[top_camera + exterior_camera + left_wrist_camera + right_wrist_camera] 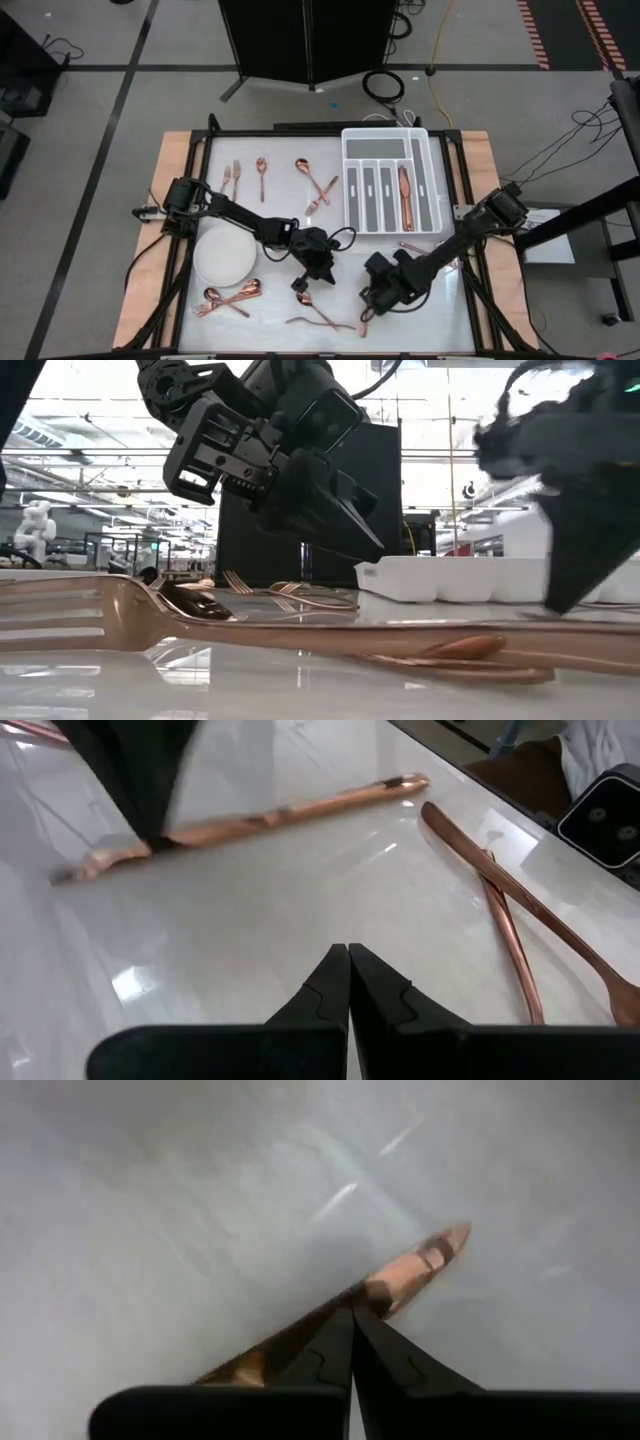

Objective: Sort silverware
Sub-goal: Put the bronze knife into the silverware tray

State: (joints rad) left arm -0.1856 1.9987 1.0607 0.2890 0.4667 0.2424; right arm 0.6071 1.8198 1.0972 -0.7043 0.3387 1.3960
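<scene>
From above, the white compartmented plastic tray (387,178) sat at the table's far edge; one slim copper utensil (405,188) lay in a slot right of its middle, the other slots showing grey bottoms. The round white plate (224,254), near-left of the tray, held nothing. Loose copper silverware (316,182) lay left of the tray and more (229,296) near the plate. The left gripper (303,285) and right gripper (377,275) hung near of the tray. At table height, a copper fork (110,615) lay in front, the tray (440,578) behind. The left wrist view showed closed, empty fingers (330,990) over the table. In the right wrist view, the closed fingers (335,1352) pinched a copper handle (415,1270).
</scene>
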